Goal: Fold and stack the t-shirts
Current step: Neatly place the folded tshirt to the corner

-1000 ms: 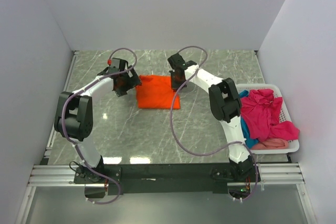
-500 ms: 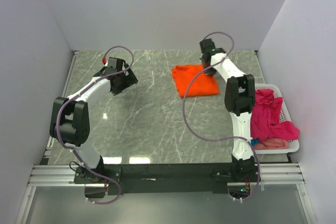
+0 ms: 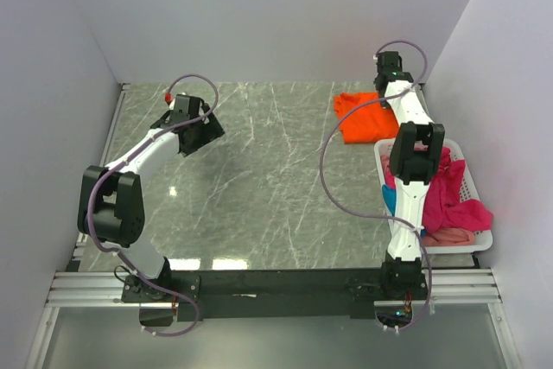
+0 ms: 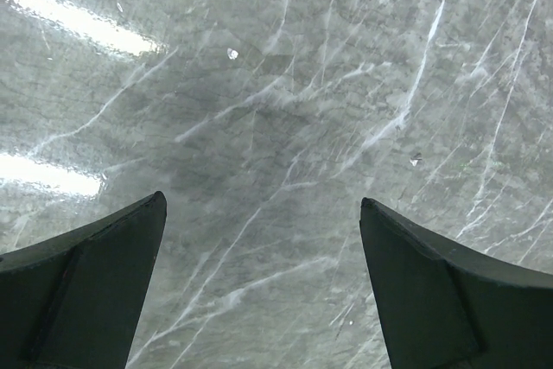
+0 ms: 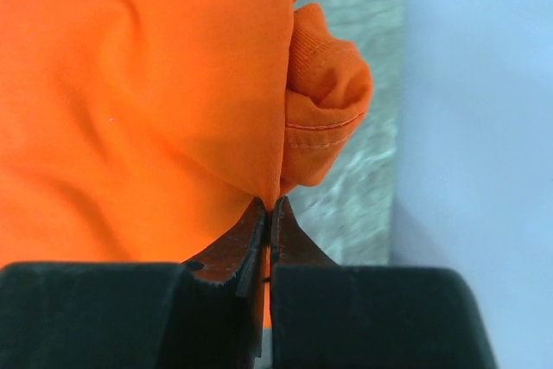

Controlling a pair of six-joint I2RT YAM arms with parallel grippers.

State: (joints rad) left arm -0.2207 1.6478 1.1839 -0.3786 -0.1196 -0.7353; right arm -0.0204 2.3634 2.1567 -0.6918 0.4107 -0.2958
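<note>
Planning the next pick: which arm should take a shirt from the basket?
Right, probably. The right pincer, though shut on the orange shirt, is near the basket; the left pincer hangs open across the table.

1. Hauled the orange t-shirt (image 3: 367, 120) from the middle of the table (image 3: 259, 179) to the far right corner, just behind the basket (image 3: 480, 240) and near the right wall.
2. Kept the rough rectangle on the way; still folded, with a flap poking out at the far left.
3. Stretched the right arm from a bend over the middle into a straight line along the right side, with the right gripper (image 5: 270, 206) at the far corner.
4. Now crosses the basket's left part, hiding some of the magenta t-shirt (image 3: 454, 200).
5. Drew the left gripper (image 4: 261, 200) slightly toward the far left; formerly beside the orange cloth, now well apart from it.
</note>
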